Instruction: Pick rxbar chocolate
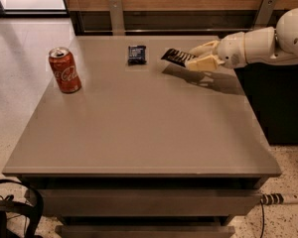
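- Red soda can, a glossy metal cylinder, stood upright on the left of the bench.
- A squarish dark blue packet, crinkly, lay flat near the back edge.
- The rxbar chocolate, slim, flat and black-wrapped, was pinched at its right end by the hand, apparently clear of the matte grey top, with a shadow beneath.
- Step: grasp made, lift stage. Next probably calls for a firm hold and a straight rise.

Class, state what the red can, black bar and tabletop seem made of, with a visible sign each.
Red can: likely metal, silvery rim. Rxbar chocolate, held by the gripper over the table's back, right of centre: probably plastic film, thin, printed. Tabletop: matte grey, perhaps laminate.
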You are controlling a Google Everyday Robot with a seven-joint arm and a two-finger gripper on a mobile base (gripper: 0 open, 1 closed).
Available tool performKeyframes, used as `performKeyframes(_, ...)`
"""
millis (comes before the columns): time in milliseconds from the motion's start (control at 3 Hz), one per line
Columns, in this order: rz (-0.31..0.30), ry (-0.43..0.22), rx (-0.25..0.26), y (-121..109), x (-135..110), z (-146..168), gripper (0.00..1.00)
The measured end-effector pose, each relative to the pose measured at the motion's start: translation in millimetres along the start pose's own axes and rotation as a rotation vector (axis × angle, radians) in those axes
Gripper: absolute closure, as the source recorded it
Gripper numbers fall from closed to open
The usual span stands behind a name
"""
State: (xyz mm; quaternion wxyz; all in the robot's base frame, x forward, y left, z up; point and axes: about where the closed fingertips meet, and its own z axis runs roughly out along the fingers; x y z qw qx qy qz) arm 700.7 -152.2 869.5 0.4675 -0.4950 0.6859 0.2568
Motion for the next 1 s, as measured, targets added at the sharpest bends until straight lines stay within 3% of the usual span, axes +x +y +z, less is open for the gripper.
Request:
performKeyframes(667,-0.193,-0.002,0.059,27.7,-70.0,-51.5,1.0)
performKeyframes(1000,-0.261,-0.029,0.077,35.9,-93.5,-66.2,1.0)
